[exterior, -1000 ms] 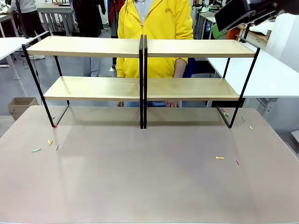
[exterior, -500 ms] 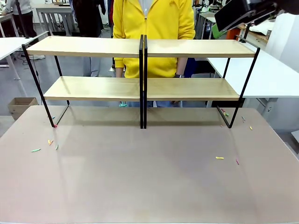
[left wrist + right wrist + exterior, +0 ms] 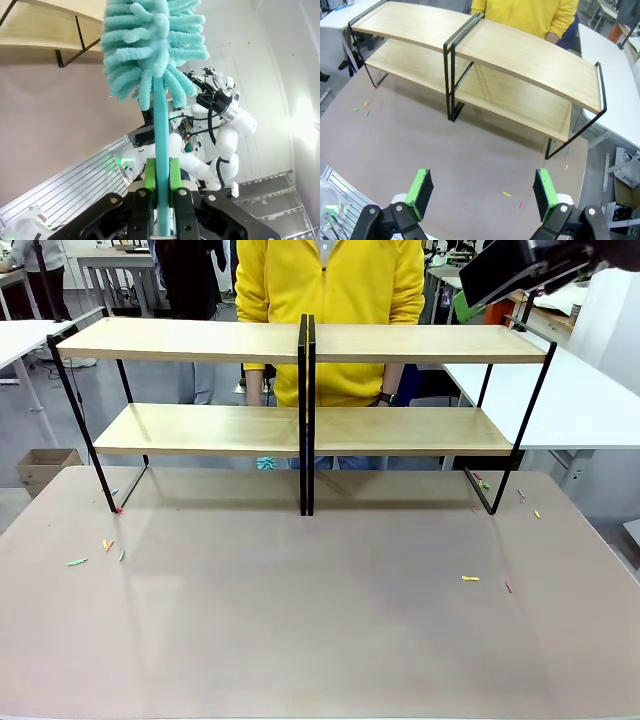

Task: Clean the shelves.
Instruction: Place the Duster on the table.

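My left hand (image 3: 159, 192) is clamped tight on the handle of a teal duster (image 3: 154, 47), green pads (image 3: 149, 181) squeezing the stick, fluffy head pointing away from the wrist. My right hand (image 3: 482, 192) is spread wide with nothing in it, hovering high over the near part of the desk (image 3: 320, 630). Step in hand, as I read it: tool is gripped, no wiping contact yet, so this looks like the approach to the first pass. On the desk: small coloured scraps (image 3: 77, 562) near the left edge, a yellow bit (image 3: 470, 579) and a few more toward the right edge and the right frame foot. Further back, the shelves (image 3: 300, 425) stand across the far half of the desk, almost edge to edge, two racks joined at the middle posts, upper and lower boards both bare as far as I can see. From the left wrist camera the duster head sits clear of the shelves, a board and black frame corner off to the upper side, not touching. Next move calls for bringing the head onto a board, flat-ish, and sweeping along its length; the lower tier needs a low entry under the top board, watch the middle posts. Behind the shelves at the far edge stands a person in a yellow top (image 3: 330, 300), hands low behind the lower board, something small and teal (image 3: 265, 463) showing below it; can't tell what it is.
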{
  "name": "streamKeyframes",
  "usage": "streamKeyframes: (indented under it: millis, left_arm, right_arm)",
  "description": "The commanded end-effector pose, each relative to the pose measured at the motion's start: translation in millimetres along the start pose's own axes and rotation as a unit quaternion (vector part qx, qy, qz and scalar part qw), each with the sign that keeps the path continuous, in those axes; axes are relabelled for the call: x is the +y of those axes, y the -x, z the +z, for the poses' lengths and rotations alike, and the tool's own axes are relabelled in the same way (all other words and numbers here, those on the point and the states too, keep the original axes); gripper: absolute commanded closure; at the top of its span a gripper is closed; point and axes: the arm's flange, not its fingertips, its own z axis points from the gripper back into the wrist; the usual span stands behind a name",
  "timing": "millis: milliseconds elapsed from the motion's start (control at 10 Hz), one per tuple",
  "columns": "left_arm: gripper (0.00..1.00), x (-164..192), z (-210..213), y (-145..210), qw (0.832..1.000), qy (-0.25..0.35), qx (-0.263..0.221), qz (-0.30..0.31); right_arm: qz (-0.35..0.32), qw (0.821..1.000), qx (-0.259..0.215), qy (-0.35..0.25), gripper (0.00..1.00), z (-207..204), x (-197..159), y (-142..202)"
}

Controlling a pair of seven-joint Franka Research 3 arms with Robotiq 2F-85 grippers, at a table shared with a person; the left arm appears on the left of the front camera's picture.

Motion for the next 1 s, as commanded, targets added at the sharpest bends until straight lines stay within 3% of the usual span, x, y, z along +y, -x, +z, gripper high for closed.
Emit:
streamKeyframes:
  millis: [0, 600, 700, 800, 900]
  left_arm:
    - [0.88, 0, 3, 3, 1.000, 0.003, 0.001, -0.012]
    - [0.88, 0, 3, 3, 1.000, 0.003, 0.001, -0.012]
    - [0.88, 0, 1, 0, 1.000, -0.001, -0.002, 0.001]
    - [0.88, 9, -14, -1, 0.980, 0.074, 0.187, 0.009]
    - [0.88, 20, -25, 9, 0.934, 0.132, 0.331, 0.001]
  right_arm:
    - [-0.002, 1.000, 0.001, -0.003, 0.00, 0, -2, 0]
    - [0.000, 1.000, 0.000, 0.000, 0.00, 0, 0, 0]
    - [-0.003, 0.993, 0.042, -0.113, 0.00, 8, 9, -8]
    - [-0.080, 0.974, 0.109, -0.182, 0.00, 4, -6, -1]
    - [-0.229, 0.929, 0.184, -0.223, 0.00, -2, -38, 22]
